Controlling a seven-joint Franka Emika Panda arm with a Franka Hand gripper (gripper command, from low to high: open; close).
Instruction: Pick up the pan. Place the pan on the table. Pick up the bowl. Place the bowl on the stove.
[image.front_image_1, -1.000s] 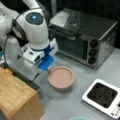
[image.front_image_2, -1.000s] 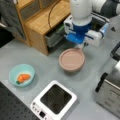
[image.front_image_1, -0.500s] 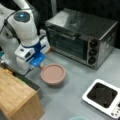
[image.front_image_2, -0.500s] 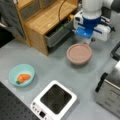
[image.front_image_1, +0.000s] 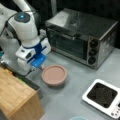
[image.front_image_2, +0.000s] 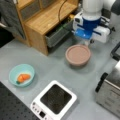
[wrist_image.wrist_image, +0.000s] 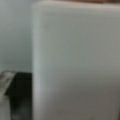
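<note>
The pan (image.front_image_1: 54, 74), round and pinkish-brown, sits flat on the grey table (image.front_image_1: 75, 100) in both front views, off the stove (image.front_image_2: 53, 100). The gripper (image.front_image_1: 41, 67) hangs low at the pan's rim, on the side towards the wooden box (image.front_image_1: 17, 97). It appears to be at the pan's short white handle, though whether its fingers are closed on it, or open, cannot be told. The wrist view is filled by a pale blurred surface, probably that handle.

The white stove with its black burner stands bare, well apart from the gripper, beyond the pan. The teal bowl (image.front_image_2: 21, 74) rests on the table, also well apart from the gripper, holding something orange (image.front_image_2: 22, 77). A silver toaster oven (image.front_image_1: 82, 38) stands near the gripper's far side.
</note>
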